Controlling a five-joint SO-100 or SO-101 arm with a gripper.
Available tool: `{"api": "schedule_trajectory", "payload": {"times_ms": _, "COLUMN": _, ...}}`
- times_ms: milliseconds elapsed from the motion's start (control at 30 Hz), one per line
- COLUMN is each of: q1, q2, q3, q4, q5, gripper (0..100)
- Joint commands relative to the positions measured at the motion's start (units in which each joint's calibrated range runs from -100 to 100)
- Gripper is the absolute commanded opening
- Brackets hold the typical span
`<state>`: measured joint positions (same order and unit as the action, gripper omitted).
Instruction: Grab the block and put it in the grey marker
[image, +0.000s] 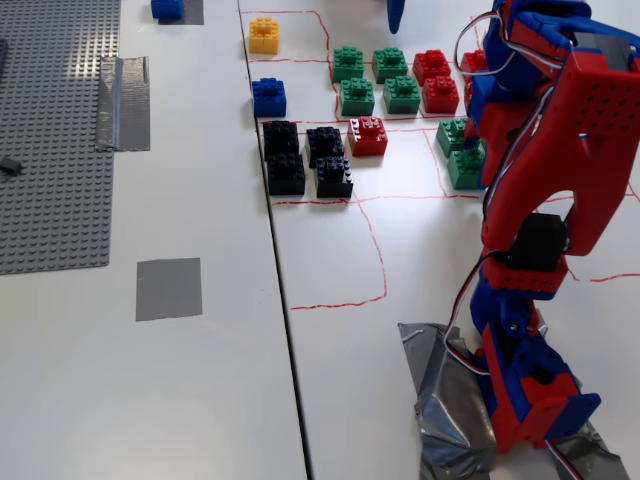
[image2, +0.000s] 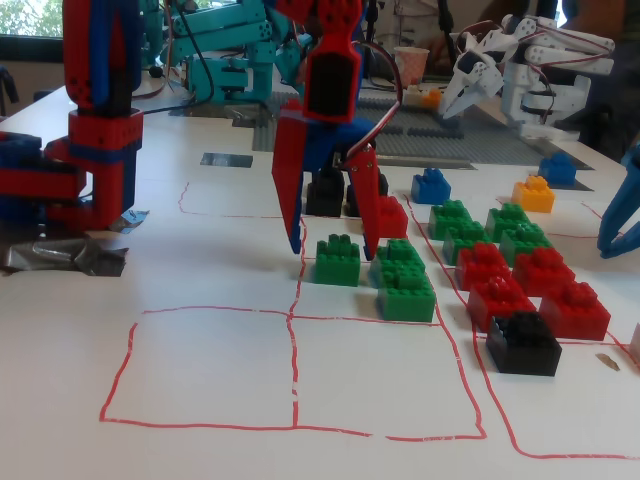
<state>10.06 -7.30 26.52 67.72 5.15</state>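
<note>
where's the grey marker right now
In a fixed view the grey marker lies flat at lower left, below the studded baseplate and left of the table seam.

Bright even light, soft shadows, slight background blur.

arm: red-and-blue, rising from its base at 5 o'clock in a fixed view and folding toward 1 o'clock | wrist: pointing the fingers straight down | gripper (image2: 332, 250): hanging with jaws spread apart, a green block between them | fingertips (image2: 295, 243): hovering just above the tabletop
</note>
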Motion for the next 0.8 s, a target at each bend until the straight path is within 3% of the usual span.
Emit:
{"api": "schedule_trajectory", "payload": {"times_ms": 0, "q1": -0.7, "q2": -0.6, "q3": -4.9, "q4": -0.7, "q5": -0.7, "gripper": 27}}
{"api": "schedule_trajectory", "payload": {"times_ms": 500, "q1": -0.5, "q2": 0.7, "q3": -5.6, "q4": -0.7, "q5": -1.8, "gripper": 27}}
{"api": "schedule_trajectory", "payload": {"times_ms": 767, "q1": -0.1, "q2": 1.2, "q3": -5.6, "q4": -0.7, "q5": -1.8, "gripper": 19}}
